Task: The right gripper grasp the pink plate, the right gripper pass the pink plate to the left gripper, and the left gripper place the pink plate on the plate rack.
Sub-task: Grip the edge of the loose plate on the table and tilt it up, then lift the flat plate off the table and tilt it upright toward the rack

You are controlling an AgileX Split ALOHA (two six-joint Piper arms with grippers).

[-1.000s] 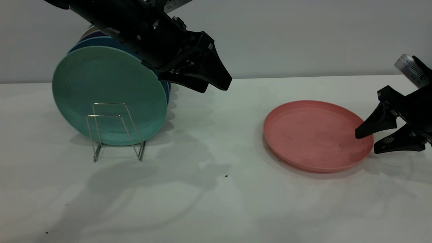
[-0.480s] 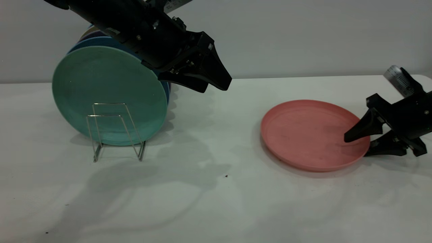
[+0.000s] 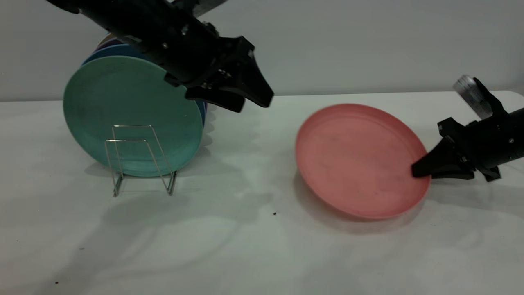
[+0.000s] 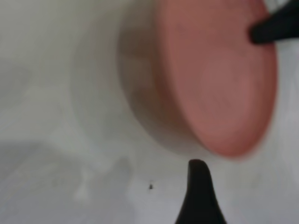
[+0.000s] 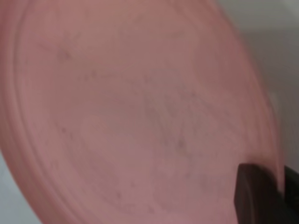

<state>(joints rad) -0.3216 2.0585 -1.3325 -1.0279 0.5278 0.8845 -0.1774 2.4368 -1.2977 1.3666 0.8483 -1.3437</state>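
Right pincer [image 3: 421, 172] low over the right side of the white tabletop [image 3: 262, 246], fingers pinched onto the right-hand rim of the pink plate [image 3: 360, 159]; one black fingertip [image 5: 254, 193] lying on the plate's inner face in the right wrist view. Plate tilted, far edge raised toward the back wall, near edge low by the tabletop with a dark shadow beneath; whether that near edge touches the surface, impossible to tell. Faint scuffs across the plate's matte inside.

Left pincer [image 3: 247, 98] hanging above the tabletop left of centre, pointed down and to the right, fingers wide apart and holding nothing. Well apart from the pink plate, just in front of the upper right edge of the racked plates. In the left wrist view, a single black fingertip [image 4: 198, 186] over bare tabletop, the pink plate [image 4: 219, 79] farther off with the other arm's dark fingertip on its rim.

Plate rack [image 3: 139, 159] standing at the left on the tabletop, thin silver wire loops at the front. Teal-green plate [image 3: 123, 110] upright in it, nearest the camera, a blue plate [image 3: 112, 51] and others stacked close behind.
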